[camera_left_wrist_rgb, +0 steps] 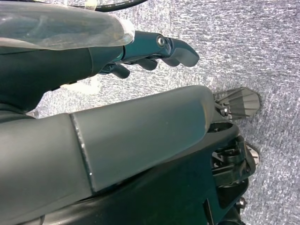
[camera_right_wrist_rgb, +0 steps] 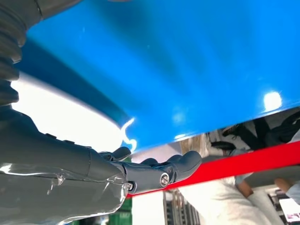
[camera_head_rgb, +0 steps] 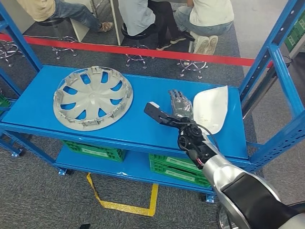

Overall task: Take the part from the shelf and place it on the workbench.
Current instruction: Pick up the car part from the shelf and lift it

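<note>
- The fingers of my right hand are stretched out and apart, with nothing in them. They hang over the top board just beside the white part's left edge, and I cannot tell whether they touch it.
- In the left wrist view, my left hand hangs over the grey floor with its fingers loosely extended, holding nothing.
- The blue shelf is the biggest thing in front of me. Its top board carries both loose pieces.
- A grey wheel cover lies flat towards the left end of that board, well apart from my hand. I leave it alone.
- The white part lies at the right end of the board, near the right edge and reaching most of the way from back to front. I take it for the piece to fetch, since my hand is beside it.
- I judge it to be a thin moulded shell, light and fairly stiff, with a glossy face that looks slippery. A hard squeeze could flex it, and a push could slide it along the smooth board.
- I would take hold at the near left rim, thumb under the edge and fingers on top, and pinch the lip. I would not press on the slick face.
</note>
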Robot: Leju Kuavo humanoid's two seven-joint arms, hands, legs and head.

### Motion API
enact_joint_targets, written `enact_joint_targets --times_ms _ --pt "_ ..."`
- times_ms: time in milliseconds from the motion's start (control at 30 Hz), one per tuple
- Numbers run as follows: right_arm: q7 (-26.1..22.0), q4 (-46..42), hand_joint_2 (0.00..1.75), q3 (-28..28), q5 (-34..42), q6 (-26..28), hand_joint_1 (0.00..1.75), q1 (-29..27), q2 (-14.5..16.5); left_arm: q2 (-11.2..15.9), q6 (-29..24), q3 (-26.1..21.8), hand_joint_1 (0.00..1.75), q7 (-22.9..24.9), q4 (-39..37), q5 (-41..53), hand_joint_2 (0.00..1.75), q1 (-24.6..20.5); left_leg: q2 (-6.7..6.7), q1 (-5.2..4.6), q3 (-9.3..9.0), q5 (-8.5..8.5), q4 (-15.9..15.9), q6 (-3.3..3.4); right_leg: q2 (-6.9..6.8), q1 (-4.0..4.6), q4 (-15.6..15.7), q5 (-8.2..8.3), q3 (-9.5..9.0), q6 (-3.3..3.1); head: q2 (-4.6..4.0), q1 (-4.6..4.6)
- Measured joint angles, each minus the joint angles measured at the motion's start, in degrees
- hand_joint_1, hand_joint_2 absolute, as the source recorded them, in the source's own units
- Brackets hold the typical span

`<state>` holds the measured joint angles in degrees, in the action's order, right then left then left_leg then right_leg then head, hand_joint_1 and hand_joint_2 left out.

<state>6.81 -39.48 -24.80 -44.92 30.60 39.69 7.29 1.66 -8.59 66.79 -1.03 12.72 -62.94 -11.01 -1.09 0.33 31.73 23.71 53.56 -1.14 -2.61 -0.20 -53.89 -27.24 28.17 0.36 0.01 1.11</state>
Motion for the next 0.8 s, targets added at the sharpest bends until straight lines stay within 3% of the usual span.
enact_joint_targets --times_ms 300,500,800 --pt "5.42 -9.89 1.75 -5.90 -1.19 -3.34 0.00 -0.40 -5.42 0.02 0.00 0.00 0.00 -0.34 0.00 -0.08 0.00 0.47 0.00 0.00 0.00 0.00 0.00 0.00 0.00 -0.01 0.00 0.00 0.01 0.00 -0.01 -0.01" --pt "7.66 -18.53 1.75 -8.31 -0.95 -9.26 0.00 -2.03 -9.80 0.02 0.00 -0.02 0.00 -1.16 0.00 -1.22 0.00 1.11 0.00 0.00 0.00 0.00 0.01 0.00 0.00 -0.01 0.01 0.00 0.01 0.00 -0.01 -0.01" --pt "11.41 -34.94 1.75 -11.22 0.42 -16.04 0.00 -3.97 -18.74 0.05 -0.21 -0.51 0.00 -2.75 -0.01 -2.52 0.00 2.75 0.01 0.00 0.00 0.01 0.01 0.01 -0.01 -0.01 0.02 0.00 0.01 0.01 -0.01 0.01"
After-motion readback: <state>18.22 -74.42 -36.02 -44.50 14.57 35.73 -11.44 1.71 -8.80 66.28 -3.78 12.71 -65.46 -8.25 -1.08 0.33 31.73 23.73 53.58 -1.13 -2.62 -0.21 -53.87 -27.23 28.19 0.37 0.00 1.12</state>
